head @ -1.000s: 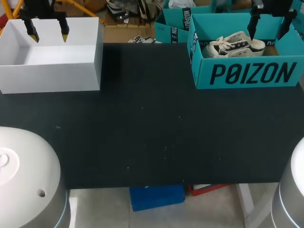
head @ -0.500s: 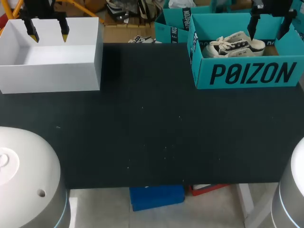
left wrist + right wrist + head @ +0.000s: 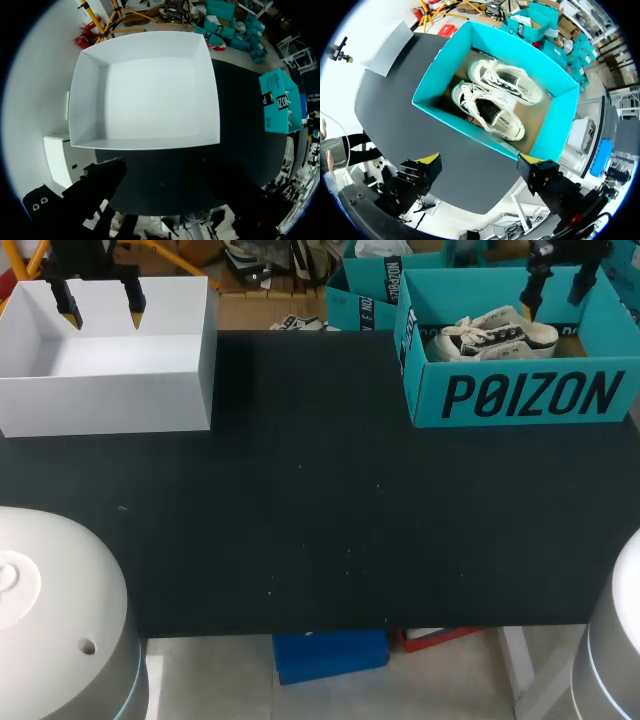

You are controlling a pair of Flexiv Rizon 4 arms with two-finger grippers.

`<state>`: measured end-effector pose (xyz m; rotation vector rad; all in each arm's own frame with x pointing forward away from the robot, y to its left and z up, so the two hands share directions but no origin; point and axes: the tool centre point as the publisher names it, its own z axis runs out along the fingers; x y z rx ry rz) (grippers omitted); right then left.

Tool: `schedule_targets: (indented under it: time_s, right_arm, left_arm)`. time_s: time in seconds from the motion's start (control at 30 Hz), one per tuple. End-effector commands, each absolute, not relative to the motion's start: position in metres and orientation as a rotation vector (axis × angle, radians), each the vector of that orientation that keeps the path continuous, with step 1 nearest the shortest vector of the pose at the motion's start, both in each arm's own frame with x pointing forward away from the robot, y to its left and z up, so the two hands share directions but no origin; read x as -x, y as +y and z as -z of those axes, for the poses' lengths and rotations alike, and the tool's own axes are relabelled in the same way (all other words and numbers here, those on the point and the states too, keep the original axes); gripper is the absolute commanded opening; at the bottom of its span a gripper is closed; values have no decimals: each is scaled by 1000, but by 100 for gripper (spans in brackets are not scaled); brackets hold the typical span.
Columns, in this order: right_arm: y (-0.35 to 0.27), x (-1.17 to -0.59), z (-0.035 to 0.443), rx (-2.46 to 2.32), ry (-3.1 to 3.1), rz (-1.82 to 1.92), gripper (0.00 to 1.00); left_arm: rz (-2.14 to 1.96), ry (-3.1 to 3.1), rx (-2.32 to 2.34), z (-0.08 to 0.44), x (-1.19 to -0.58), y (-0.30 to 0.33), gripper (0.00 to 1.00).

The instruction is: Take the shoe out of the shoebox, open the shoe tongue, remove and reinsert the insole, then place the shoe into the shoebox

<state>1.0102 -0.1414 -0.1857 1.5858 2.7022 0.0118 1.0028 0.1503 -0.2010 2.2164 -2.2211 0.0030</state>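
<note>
A teal shoebox (image 3: 520, 395) stands open at the table's far right, also seen from the left wrist view (image 3: 275, 102). Inside lie two white canvas shoes with black trim (image 3: 490, 335). In the right wrist view one shoe (image 3: 507, 80) lies against the far wall and the other (image 3: 490, 112) beside it, opening up. My right gripper (image 3: 553, 295) (image 3: 480, 160) hangs open above the shoebox (image 3: 470, 135), touching nothing. My left gripper (image 3: 102, 312) (image 3: 170, 185) is open above the white box, with nothing between its fingers.
A large empty white box (image 3: 110, 390) (image 3: 145, 95) sits at the far left of the black table (image 3: 320, 500). My arms' white bases (image 3: 50, 620) (image 3: 615, 640) fill the near corners.
My right gripper has shifted a little over the shoebox, its fingers now standing closer together and higher in the head view. The left arm and the shoes have not moved.
</note>
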Motion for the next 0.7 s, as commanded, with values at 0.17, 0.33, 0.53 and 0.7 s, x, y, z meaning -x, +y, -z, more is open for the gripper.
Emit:
schedule_targets:
  time_s: [0.17,0.33,0.53,0.7]
  right_arm:
    - [-148,-996,169,-78,3199,25,100]
    - [-150,-987,166,138,3210,56,100]
    - [-150,-987,166,138,3210,56,100]
    - [-150,-987,166,138,3210,56,100]
  left_arm:
    - [2,-2220,-2218,200,-1002,150,100]
    - [2,-2220,-2218,200,-1002,150,100]
    - [2,-2220,-2218,200,-1002,150,100]
    - [2,-2220,-2218,200,-1002,150,100]
